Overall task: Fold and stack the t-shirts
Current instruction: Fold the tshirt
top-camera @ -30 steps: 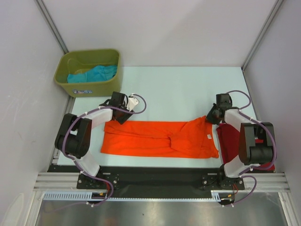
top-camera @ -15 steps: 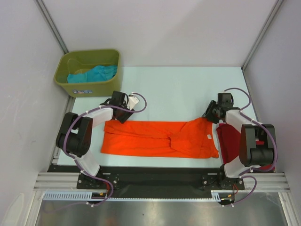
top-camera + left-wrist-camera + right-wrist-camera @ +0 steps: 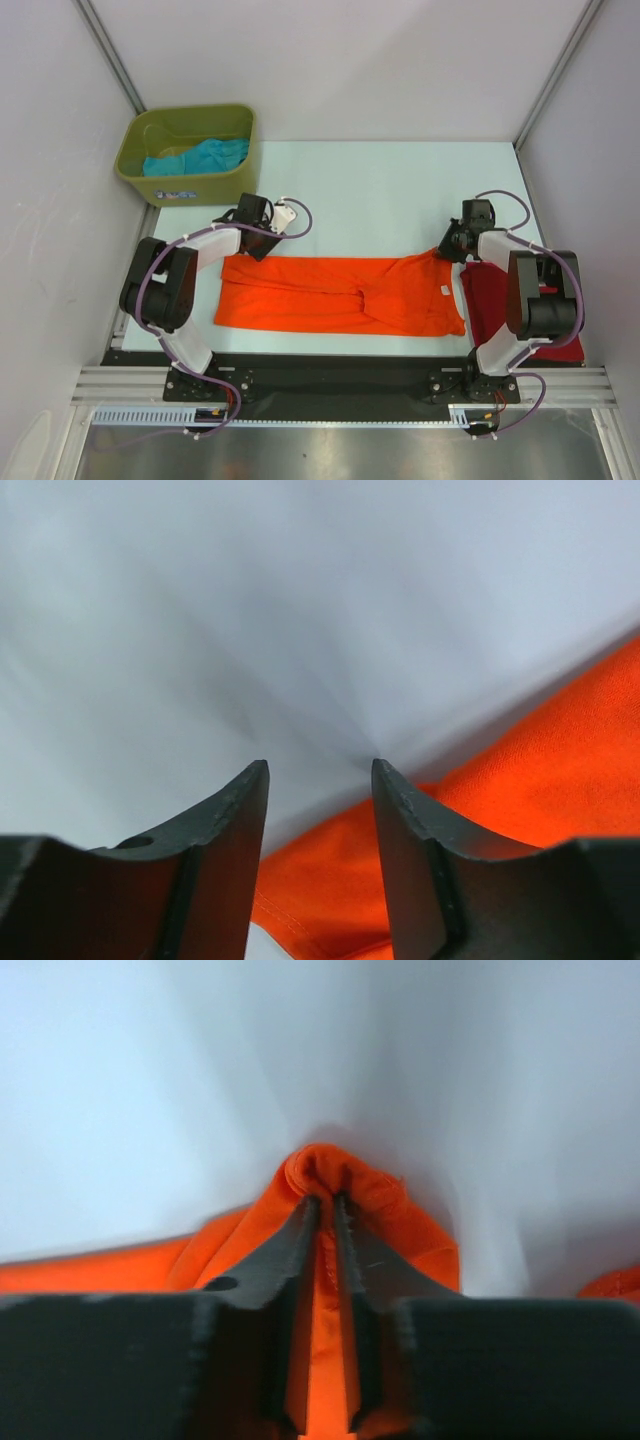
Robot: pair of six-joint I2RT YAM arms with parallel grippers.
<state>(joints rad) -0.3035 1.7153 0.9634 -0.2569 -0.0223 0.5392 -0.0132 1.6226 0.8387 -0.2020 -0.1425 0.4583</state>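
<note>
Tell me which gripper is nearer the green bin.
Left. The left gripper is just nearside of the bin; the right gripper is far across the table, pinching the orange shirt.

A lab test cell: white panel walls (image 3: 350,60), aluminium frame rail (image 3: 340,390).

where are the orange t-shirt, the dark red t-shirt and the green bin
bright orange cloth t-shirt (image 3: 330,295), top external view, mid body
dark red cloth t-shirt (image 3: 484,300), top external view, uncovered part
olive-green plastic bin (image 3: 225,188), top external view, near wall

Soft matt cloth orange t-shirt (image 3: 330,300); fingers (image 3: 215,870) seemingly matt plastic
</note>
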